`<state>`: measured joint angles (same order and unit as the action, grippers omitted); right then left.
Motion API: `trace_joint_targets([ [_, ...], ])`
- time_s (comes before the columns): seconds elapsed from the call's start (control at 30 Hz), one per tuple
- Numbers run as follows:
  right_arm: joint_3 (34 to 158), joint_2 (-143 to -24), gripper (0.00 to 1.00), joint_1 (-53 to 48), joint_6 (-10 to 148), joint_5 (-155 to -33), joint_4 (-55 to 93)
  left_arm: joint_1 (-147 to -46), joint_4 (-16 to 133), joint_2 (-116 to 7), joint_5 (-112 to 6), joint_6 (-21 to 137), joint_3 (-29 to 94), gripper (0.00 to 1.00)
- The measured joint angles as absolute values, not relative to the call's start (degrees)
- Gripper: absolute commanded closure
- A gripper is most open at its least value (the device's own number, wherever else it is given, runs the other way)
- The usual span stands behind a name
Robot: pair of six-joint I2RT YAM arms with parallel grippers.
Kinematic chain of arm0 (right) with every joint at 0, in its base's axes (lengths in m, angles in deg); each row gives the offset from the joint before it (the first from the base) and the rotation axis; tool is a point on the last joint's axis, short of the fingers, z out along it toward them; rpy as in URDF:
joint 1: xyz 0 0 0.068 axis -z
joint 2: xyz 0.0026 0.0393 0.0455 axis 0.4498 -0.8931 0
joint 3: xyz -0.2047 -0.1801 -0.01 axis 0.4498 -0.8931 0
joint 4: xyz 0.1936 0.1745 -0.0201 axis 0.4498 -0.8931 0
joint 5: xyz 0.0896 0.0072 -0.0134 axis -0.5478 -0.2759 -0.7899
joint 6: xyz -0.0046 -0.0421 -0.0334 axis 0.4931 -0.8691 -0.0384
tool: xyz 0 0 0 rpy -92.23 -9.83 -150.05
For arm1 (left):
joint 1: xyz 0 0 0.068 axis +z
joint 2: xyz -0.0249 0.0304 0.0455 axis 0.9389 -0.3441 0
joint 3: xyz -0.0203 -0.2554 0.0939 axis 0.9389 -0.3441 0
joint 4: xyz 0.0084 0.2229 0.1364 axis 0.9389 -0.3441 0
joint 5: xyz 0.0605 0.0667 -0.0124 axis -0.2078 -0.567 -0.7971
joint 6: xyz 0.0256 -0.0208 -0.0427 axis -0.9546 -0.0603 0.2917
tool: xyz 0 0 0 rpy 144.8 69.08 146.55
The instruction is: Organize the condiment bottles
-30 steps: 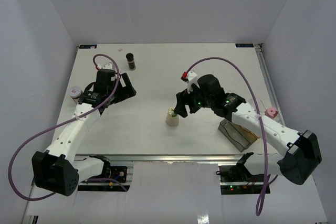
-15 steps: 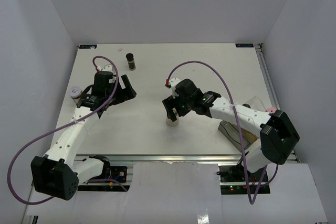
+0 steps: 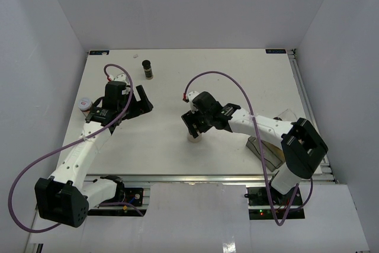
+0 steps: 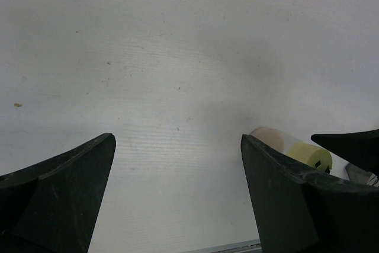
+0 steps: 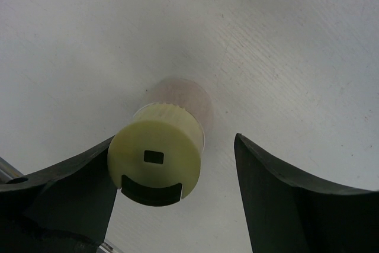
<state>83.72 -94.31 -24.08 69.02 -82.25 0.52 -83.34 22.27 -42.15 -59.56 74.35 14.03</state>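
A pale-yellow-lidded jar [image 3: 193,137] stands upright near the table's middle front. My right gripper [image 3: 192,127] is open right above it. In the right wrist view the lid [image 5: 155,161] sits between the jaws of the right gripper [image 5: 174,140], close against the left one, with a gap to the right one. My left gripper [image 3: 144,100] is open and empty at the middle left; in its wrist view the left gripper [image 4: 177,137] is over bare table, with the same jar [image 4: 278,139] beyond its right finger. A dark brown jar [image 3: 147,68] stands at the back. A white-lidded jar [image 3: 86,105] stands at the left edge.
A grey rectangular tray [image 3: 267,151] lies at the front right, partly under my right arm. The purple cables loop above both arms. The table's right rail [image 3: 301,90] runs along the right side.
My right arm has swung left and come down over the pale-yellow-lidded jar, so the jaws now straddle it. The left gripper has barely moved.
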Motion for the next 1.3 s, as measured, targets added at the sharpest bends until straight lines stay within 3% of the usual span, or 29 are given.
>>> trace_joint_targets([
  [0.27,83.87,-94.90,0.44,-24.30,68.74,-81.83,2.08,-83.11,22.32,-42.15,-58.93,74.21,14.00,0.02],
  [0.43,84.42,-94.91,0.66,-24.41,68.46,-81.13,2.52,-83.11,23.34,-42.15,-57.79,74.28,12.93,0.02],
  [0.5,84.58,-94.92,0.84,-24.43,68.36,-80.75,2.60,-83.11,23.41,-42.15,-57.51,74.26,12.84,0.02],
  [0.57,84.61,-94.92,0.92,-24.43,68.31,-80.29,2.59,-83.11,23.36,-42.15,-57.43,74.14,12.84,0.02],
  [0.93,90.81,-90.38,0.92,-19.03,67.53,-72.18,-6.16,-83.11,22.59,-39.62,-57.56,73.24,12.84,0.02],
  [1.3,101.21,-75.68,0.92,15.44,66.54,-70.20,-11.36,-83.11,23.53,-43.58,-55.40,70.65,14.25,0.02],
])
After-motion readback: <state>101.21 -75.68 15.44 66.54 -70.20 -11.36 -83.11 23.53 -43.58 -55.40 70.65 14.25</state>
